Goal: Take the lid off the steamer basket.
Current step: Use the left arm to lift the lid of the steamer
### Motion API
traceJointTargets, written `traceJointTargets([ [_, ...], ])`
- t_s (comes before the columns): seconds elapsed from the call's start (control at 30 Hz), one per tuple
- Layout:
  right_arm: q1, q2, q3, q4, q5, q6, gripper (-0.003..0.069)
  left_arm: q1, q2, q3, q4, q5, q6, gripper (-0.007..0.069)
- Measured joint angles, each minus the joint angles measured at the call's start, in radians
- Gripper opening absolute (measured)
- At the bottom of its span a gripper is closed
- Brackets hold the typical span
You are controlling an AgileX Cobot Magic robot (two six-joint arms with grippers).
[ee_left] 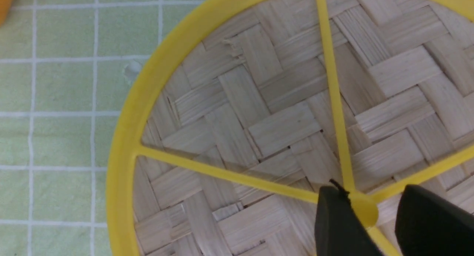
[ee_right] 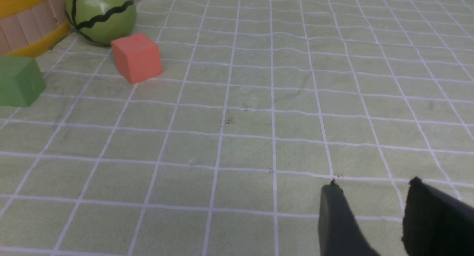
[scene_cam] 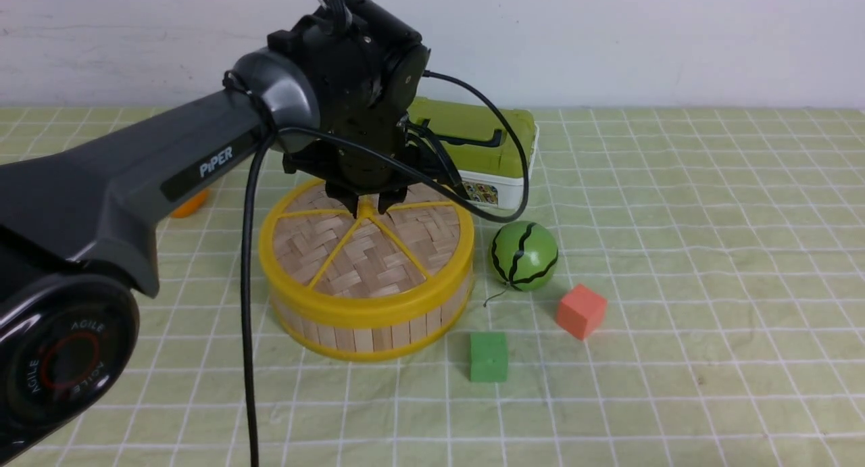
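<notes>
The lid [scene_cam: 378, 257] lies flat on the steamer basket [scene_cam: 365, 333], knob [ee_left: 364, 210] up between the left gripper's [scene_cam: 369, 207] parted jaws.

"PiPER", white lettering, on left arm link [scene_cam: 216, 161]. "AGILE" twice on round joint cap [scene_cam: 67, 359]. Green box label [scene_cam: 481, 193] illegible.

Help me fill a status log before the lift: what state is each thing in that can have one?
lid, on, seated flat on the steamer basket.
steamer basket, covered, upright on the cloth.
green box, lid down, partly hidden.
left gripper, open, fingers either side of the centre knob, a gap on one side.
right gripper, open, nothing between its fingers.
</notes>
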Motion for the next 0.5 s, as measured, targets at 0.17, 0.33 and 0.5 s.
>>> traceJointTargets([
  [0.17,0.0,0.0,0.0,0.0,0.0,0.0,0.0241,0.0,0.0,0.0,0.0,-0.002,0.0,0.0158],
  [0.33,0.0,0.0,0.0,0.0,0.0,0.0,0.0241,0.0,0.0,0.0,0.004,0.003,-0.004,0.0083],
  [0.5,0.0,0.0,0.0,0.0,0.0,0.0,0.0241,0.0,0.0,-0.005,0.002,0.014,-0.004,0.0007],
])
